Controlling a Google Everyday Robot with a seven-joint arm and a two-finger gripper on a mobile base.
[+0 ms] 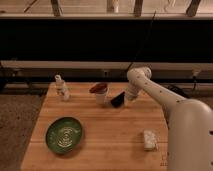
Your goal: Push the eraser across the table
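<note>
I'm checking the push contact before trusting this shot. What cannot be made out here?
- Gripper, camera view: sits at the eraser beside the cup; the arm's white wrist covers the contact.
- Eraser: its right end is hidden behind the gripper.
- Table: its near edge is cut off by the bottom of the picture.
- Small bottle: label too small to read.

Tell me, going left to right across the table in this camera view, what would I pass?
Small white bottle → green plate → cup → black eraser → gripper at the eraser → whitish speckled block, all on the wooden table.
</note>
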